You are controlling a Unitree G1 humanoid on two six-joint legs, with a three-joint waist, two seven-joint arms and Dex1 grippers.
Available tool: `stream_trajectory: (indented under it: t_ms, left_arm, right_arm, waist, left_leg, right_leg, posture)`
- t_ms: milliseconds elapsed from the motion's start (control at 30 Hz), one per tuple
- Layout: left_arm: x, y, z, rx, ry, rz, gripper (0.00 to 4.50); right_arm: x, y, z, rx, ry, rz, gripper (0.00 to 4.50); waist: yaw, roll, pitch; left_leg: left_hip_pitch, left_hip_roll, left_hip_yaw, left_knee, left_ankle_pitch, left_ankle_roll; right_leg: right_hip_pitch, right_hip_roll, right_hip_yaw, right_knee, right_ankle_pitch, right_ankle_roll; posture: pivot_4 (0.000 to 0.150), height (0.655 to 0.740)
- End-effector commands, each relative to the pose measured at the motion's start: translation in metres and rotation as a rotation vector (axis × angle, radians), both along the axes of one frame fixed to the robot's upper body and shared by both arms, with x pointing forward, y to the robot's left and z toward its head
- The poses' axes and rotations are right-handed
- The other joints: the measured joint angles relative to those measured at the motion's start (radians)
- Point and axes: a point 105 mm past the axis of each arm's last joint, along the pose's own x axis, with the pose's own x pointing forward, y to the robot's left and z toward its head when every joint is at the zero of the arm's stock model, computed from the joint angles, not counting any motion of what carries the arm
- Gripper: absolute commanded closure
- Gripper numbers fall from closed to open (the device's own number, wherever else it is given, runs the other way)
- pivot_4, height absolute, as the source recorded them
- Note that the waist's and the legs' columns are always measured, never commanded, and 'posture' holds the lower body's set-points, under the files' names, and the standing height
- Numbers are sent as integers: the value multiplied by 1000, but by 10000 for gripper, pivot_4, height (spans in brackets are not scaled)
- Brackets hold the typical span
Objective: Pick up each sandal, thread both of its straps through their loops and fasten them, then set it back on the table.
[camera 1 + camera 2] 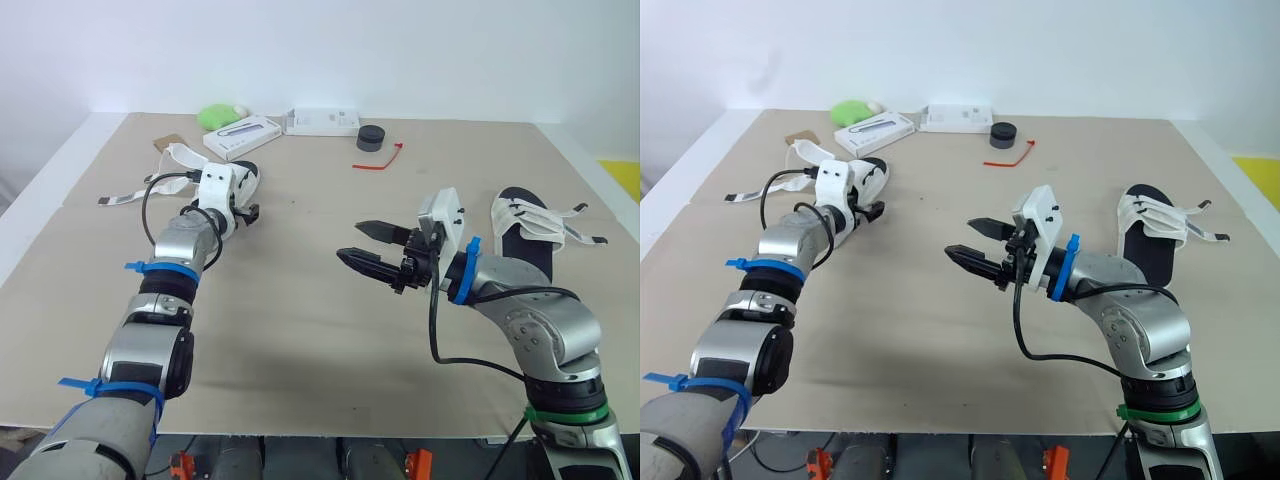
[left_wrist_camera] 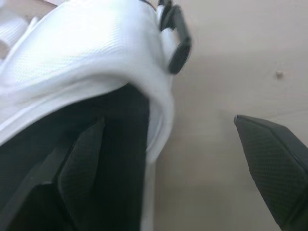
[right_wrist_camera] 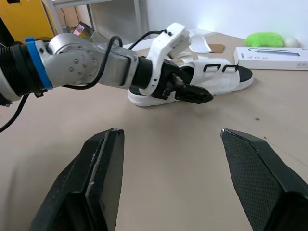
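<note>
Left eye view: at the far left of the bench (image 1: 300, 310) the left sandal (image 3: 219, 82), white with a black footbed, is seen lying flat, with one loose strap (image 1: 122, 198) trailed out to its left. The left gripper (image 1: 248, 212) is set against this sandal. In the left wrist view its jaws are shown parted: one finger (image 2: 82, 163) is tucked into the sandal under the white upper, while the other finger (image 2: 274, 163) is held outside, apart from the sandal's edge, so the side is straddled but not pinched.

Further back a green object (image 1: 218, 115), a flat white box (image 1: 242, 137), a second white box (image 1: 322, 122), a black round puck (image 1: 371, 138) and a red tie (image 1: 380, 160) are laid out.

Near the middle, the right gripper (image 1: 352, 240) is held above the bench with jaws partly open and nothing between them. At the right, the right sandal (image 1: 525, 240) is placed flat, its straps (image 1: 575, 225) lying undone toward the edge.
</note>
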Motion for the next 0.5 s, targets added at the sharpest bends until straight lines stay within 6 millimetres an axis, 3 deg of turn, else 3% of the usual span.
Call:
stream_trajectory:
  t_ms: [33, 100, 200, 300, 367, 500]
  left_arm:
    - [9, -20, 23, 11, -63, -40, 585]
    - [11, -26, 29, 28, -82, -55, 585]
    - [11, -28, 24, 50, -76, -60, 7930]
    - [10, -24, 15, 54, -61, -52, 23563]
    - [10, -20, 12, 48, -55, -38, 28821]
    - [11, -12, 12, 55, -60, -16, 44186]
  right_arm:
    - [-1, -1, 10, 12, -46, -7, 9964]
    - [1, -1, 10, 15, -45, -13, 9964]
    - [2, -1, 9, 17, -45, -19, 9964]
    - [2, 0, 9, 25, -44, -20, 9964]
    - [2, 1, 9, 32, -44, -20, 9964]
    - [1, 0, 11, 36, -45, -19, 9964]
  waist:
    - [1, 0, 0]
    - [1, 0, 0]
    - [-1, 0, 0]
    - [-3, 0, 0]
    - [-3, 0, 0]
    - [-2, 0, 0]
  left_leg:
    - [0, 0, 0, 0, 0, 0]
    - [-1, 0, -1, 0, 0, 0]
    - [-2, -1, -1, 0, 0, 0]
    - [-2, -1, -1, -3, 0, 0]
    - [-2, -1, -1, -4, 0, 0]
    - [-2, -1, -1, -4, 0, -1]
  right_leg:
    - [0, 0, 0, 0, 0, 0]
    - [0, 0, 0, 0, 0, 0]
    - [-1, 0, 0, -1, -1, 1]
    - [-2, 0, 0, -1, -1, 0]
    - [-3, 0, 0, 0, -2, -1]
    - [-2, 0, 0, 0, -2, 0]
  posture:
    - [1500, 7400]
    - [1500, 7400]
    - [1500, 7400]
    - [1500, 7400]
    - [1500, 7400]
    - [1500, 7400]
